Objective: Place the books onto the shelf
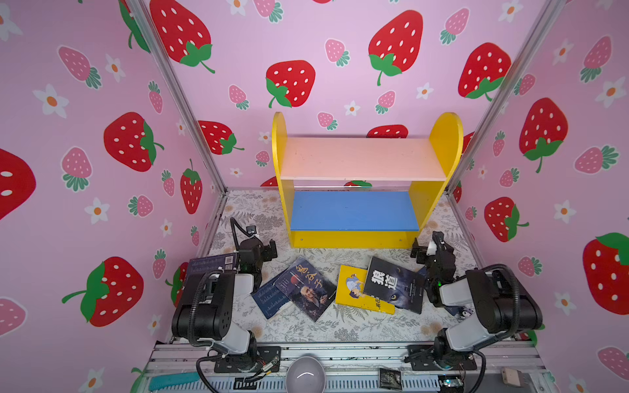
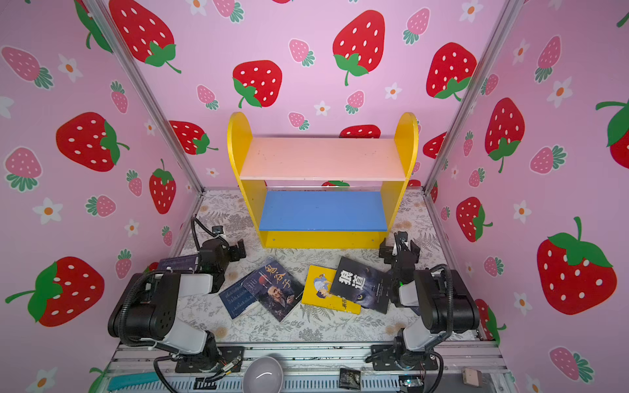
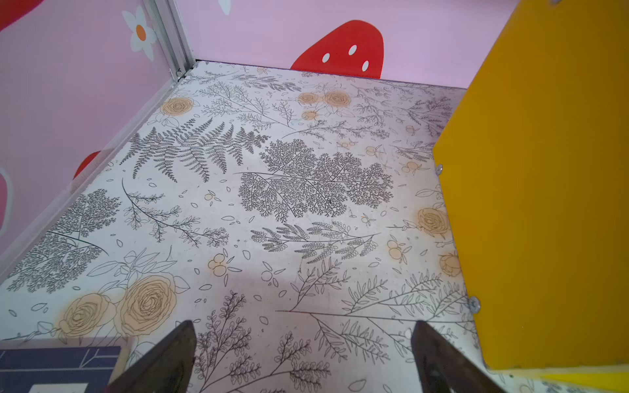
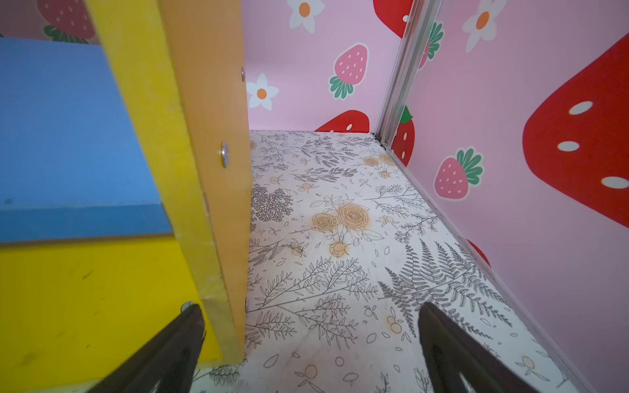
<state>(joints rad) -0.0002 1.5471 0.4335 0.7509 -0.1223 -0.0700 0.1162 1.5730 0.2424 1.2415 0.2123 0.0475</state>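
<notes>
Books (image 1: 306, 287) are lying flat on the floral counter (image 1: 306, 328), just in front of the shelf (image 1: 446, 136).
A wolf-cover book (image 1: 394, 284) is overlapping the yellow cartoon book (image 1: 352, 289); the left hand (image 3: 303, 325) and right hand (image 4: 309, 308) are hovering spread wide, gripping nothing, flanking the shelf's front corners.

The shelf (image 1: 446, 143) had yellow sides, a pale pink upper board (image 1: 360, 158), a blue lower board (image 1: 354, 211) and a yellow base (image 1: 350, 240). The walls (image 1: 306, 34) were pink, printed with red and pink strawberries and white flowers. The table (image 1: 306, 330) was white with grey ferns and tan roses. The cartoon book (image 1: 350, 287) was bright yellow, the wolf book (image 1: 394, 285) near black.
</notes>
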